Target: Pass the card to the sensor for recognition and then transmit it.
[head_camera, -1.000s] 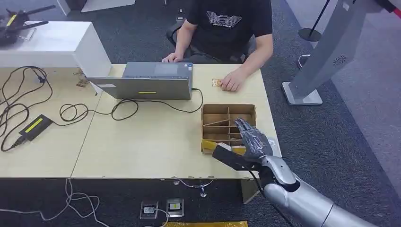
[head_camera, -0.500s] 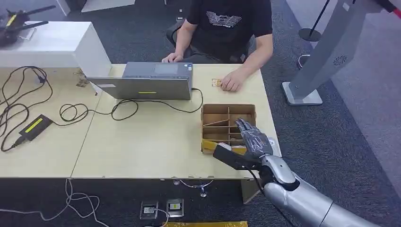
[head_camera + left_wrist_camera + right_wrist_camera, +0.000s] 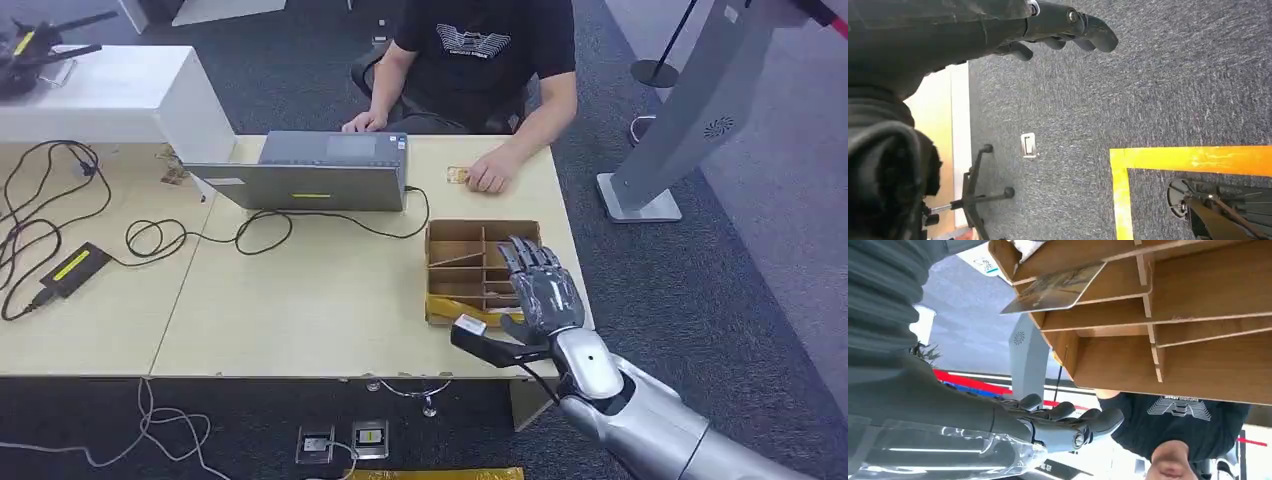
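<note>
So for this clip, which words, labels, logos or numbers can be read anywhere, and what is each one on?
No text reads clearly enough to quote.
Black T-shirt: white chest print with lettering under it, too small to read.
Grey stand: round emblem, no words legible.
Laptop: yellow strip and white sticker, blurred.
Black power adapter: yellow label, blurred.
White tag by the box in the right wrist view: small print, unreadable.
</note>
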Robot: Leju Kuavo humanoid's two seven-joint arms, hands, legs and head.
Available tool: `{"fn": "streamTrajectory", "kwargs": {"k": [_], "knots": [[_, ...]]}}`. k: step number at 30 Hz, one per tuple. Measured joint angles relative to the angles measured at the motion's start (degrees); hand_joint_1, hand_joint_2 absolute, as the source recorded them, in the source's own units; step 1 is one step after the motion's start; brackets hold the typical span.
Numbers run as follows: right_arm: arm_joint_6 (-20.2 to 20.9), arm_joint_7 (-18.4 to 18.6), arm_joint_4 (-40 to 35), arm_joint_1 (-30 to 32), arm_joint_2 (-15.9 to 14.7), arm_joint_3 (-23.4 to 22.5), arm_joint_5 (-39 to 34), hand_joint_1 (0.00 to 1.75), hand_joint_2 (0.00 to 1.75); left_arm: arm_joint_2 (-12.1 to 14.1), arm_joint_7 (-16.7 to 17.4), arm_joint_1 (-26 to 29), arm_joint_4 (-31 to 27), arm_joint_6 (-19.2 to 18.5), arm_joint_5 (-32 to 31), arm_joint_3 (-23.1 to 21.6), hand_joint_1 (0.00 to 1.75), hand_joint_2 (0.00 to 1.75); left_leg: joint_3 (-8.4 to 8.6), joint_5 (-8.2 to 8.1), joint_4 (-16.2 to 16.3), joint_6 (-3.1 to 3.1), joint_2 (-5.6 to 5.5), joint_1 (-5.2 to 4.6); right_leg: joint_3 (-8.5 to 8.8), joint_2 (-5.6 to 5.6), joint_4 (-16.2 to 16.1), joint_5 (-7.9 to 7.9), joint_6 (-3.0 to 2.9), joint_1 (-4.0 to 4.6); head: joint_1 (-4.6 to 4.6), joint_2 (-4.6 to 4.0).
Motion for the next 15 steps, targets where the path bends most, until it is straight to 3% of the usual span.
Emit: {"fn": "streamTrajectory", "kwargs": {"k": [15], "knots": [[1.9, 0.0, -0.5, 0.3, -0.4, 0.0, 0.0, 0.00, 1.75, 0.0, 0.0, 0.0, 0.0, 0.2, 0.9, 0.0, 0.00, 0.00, 0.00, 0.00, 0.0, 0.00, 0.00, 0.00, 0.00, 0.01, 0.0, 0.00, 0.00, 0.00, -0.02, 0.00]]}}
